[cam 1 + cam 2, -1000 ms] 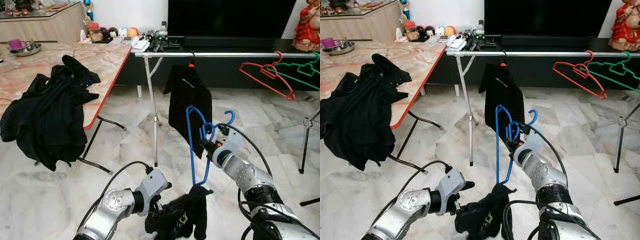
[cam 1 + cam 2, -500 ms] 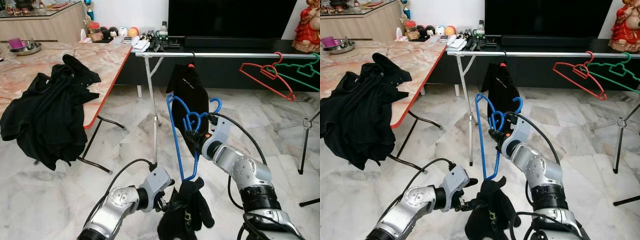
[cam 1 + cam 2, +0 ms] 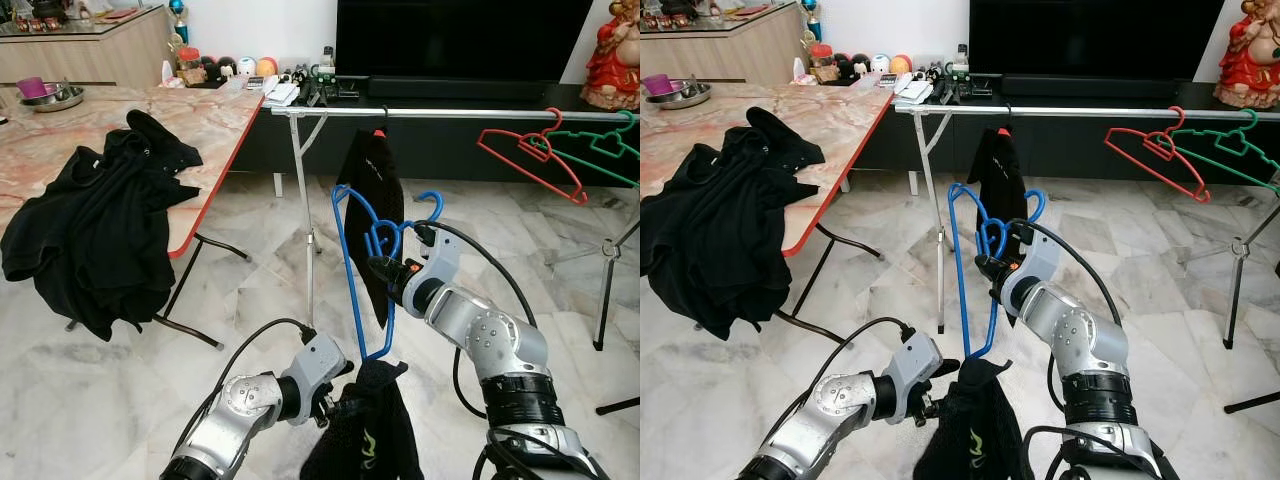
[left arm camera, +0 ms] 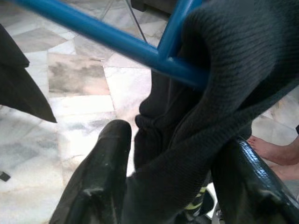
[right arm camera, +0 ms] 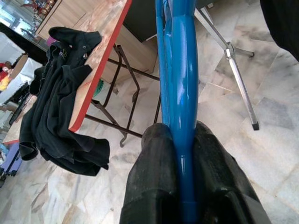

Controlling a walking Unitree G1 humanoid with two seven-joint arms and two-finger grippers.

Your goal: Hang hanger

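Below the steel clothes rail (image 3: 450,112), I hold the blue hanger (image 3: 352,270) on its side in my right pincer (image 3: 385,268), whose fingers are clamped tight on the hanger's neck, its hook (image 3: 433,204) well short of the bar. My left pincer (image 3: 936,402) sits low in front of me, its fingers (image 4: 100,172) open around a dark garment (image 3: 975,430) that is draped over the hanger's lower corner. As I judge it, the job stands roughly midway: the garment is only partly threaded onto the frame, and the loaded hanger has yet to be lifted and hooked over the rail. One black garment (image 3: 372,205) already hangs there, with a red hanger (image 3: 530,155) and a green hanger (image 3: 600,145) further along to my right. More dark clothing (image 3: 95,230) lies heaped on the marble-topped bench (image 3: 215,120) to my left.
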